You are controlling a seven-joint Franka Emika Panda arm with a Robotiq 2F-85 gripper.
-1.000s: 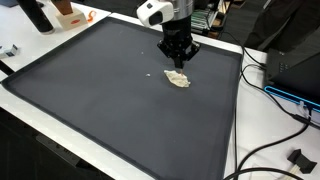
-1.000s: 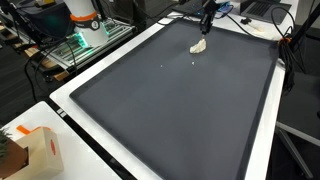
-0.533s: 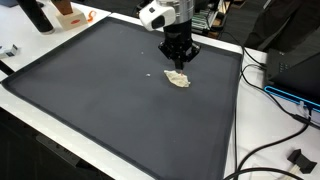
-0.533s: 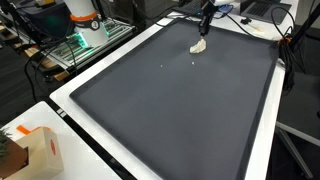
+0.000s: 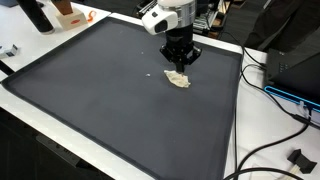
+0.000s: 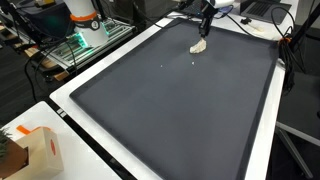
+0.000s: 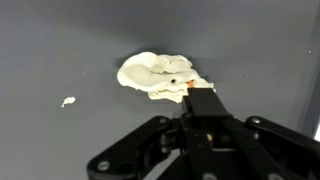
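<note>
Lying on the dark mat (image 5: 110, 95) that covers the worktop (image 5: 60, 150), a tiny pale crumb (image 7: 67, 101) sits at the left of the wrist view, well apart from everything else; in an exterior view it shows as a speck (image 5: 150, 72) on the mat. To its right rests a crumpled cream-coloured wad (image 7: 155, 76), perhaps tissue or cloth, flat on the mat with a small orange mark at its right edge. Both exterior views show the same wad (image 5: 177, 79) (image 6: 198, 46) near the far side of the mat. Just above and behind it hangs the hand (image 5: 178, 66), its black fingers pointing down at the wad; in the wrist view the hand (image 7: 200, 110) comes in from the bottom, and its dark tip reaches the wad's right edge. The fingers are closed or nearly so; whether any gap is left between them I cannot tell. Further right, black cables (image 5: 270, 150) trail over the white worktop edge.
</note>
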